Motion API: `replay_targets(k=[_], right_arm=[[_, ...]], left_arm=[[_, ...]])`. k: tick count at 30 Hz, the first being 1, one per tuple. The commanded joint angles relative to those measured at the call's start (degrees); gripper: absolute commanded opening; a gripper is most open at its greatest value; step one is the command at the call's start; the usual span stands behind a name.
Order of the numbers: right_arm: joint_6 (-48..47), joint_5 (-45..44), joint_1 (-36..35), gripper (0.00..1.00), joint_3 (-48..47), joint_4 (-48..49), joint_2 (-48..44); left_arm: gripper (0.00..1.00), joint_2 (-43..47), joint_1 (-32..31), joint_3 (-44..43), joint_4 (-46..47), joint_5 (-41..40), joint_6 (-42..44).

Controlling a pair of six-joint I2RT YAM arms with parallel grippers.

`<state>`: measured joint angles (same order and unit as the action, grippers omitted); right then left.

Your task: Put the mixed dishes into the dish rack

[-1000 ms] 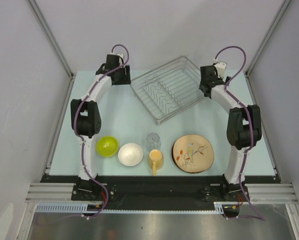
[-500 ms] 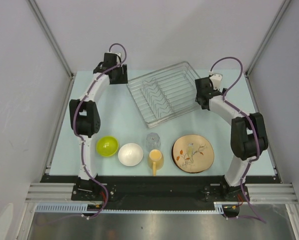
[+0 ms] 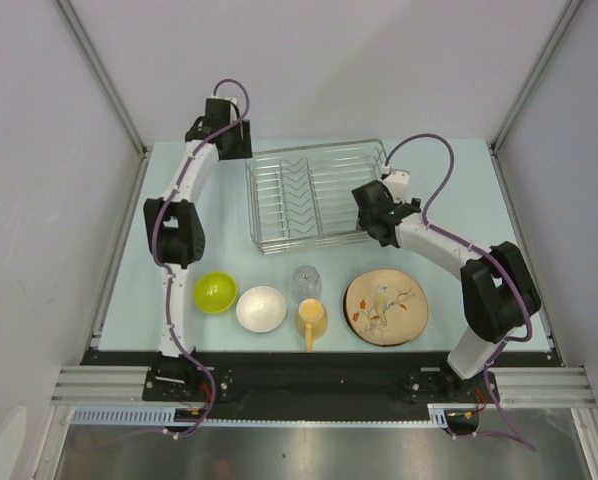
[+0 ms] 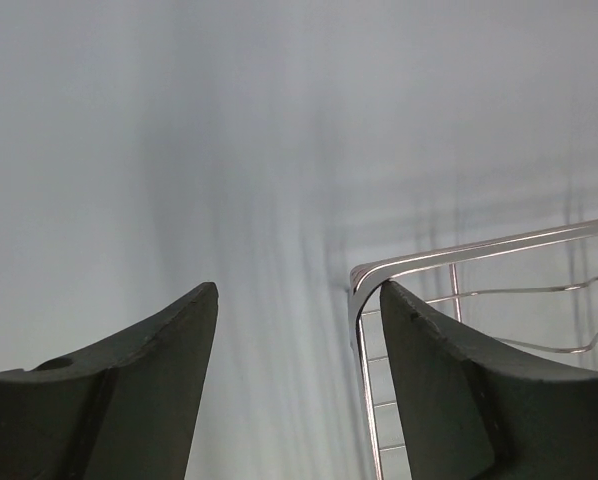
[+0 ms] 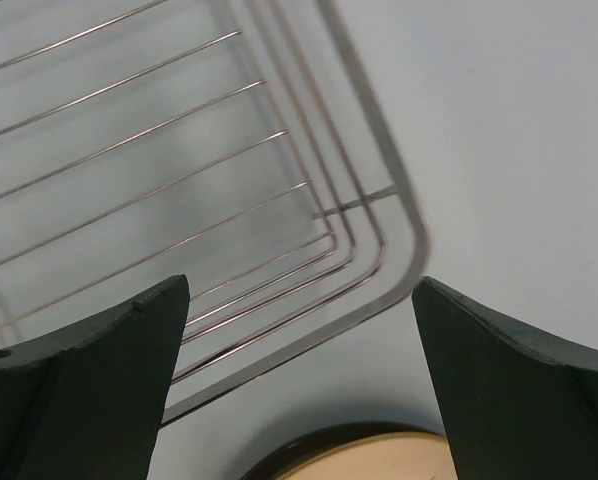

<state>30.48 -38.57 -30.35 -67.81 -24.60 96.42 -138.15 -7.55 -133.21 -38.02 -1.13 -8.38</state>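
A pale blue-green table (image 3: 229,245) sits inside plain grey walls (image 3: 39,150). The dish rack (image 3: 314,195) now lies square to the table's edges at the far middle, where a second ago it sat skewed on a diagonal and further to the right. The two arms have turned it between them. The left gripper (image 4: 297,290) is at the rack's far left corner, fingers parted, with the corner wire just inside the finger on the right of its wrist view and nothing clamped. The right gripper (image 5: 301,283) has swung in from the rack's right end to the near right corner, spread wide over the rim and holding nothing. The five dishes stand where they were, in a row along the near edge: lime-green bowl (image 3: 214,291), white bowl (image 3: 261,308), clear glass (image 3: 306,280) with the yellow mug (image 3: 311,319) just in front of it, and floral plate (image 3: 385,307). Nothing is loaded yet, but with the rack squared up and nearer the dishes, a first pick looks like the likely next step.
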Motion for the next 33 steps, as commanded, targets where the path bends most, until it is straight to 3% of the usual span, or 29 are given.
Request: replay_targets(k=[1,7,11,15,21,25,33], right_arm=[[3.9,2.2,-4.5,1.00,0.8,-4.8,-2.3],[3.7,3.3,-5.2,1.00,0.4,-5.6,-4.7],[1.5,3.8,-5.2,1.00,-3.3,-7.4,-7.9],[-1.1,6.5,-4.3,1.00,-7.7,-8.2,-10.8],[-4.7,9.1,3.4,1.00,-10.1,-7.3,-12.4],[-7.3,9.8,9.1,1.00,-9.9,-3.7,-10.5],[-7.3,13.3,9.9,1.00,-9.9,-0.9,-3.5]], left_arm=[[0.72,0.8,-0.6,-6.0,0.6,0.3,2.1],[0.85,8.1,-1.3,-4.5,-0.5,6.0,1.2],[0.86,13.7,-1.2,-1.2,-4.4,7.4,2.8],[0.86,22.6,-1.0,14.8,-6.3,6.6,6.4],[0.86,35.7,-0.6,38.6,-2.2,7.3,7.6],[0.85,36.3,-0.8,44.2,-1.0,7.1,6.5],[0.83,34.7,-2.4,46.9,-0.1,10.2,4.1]])
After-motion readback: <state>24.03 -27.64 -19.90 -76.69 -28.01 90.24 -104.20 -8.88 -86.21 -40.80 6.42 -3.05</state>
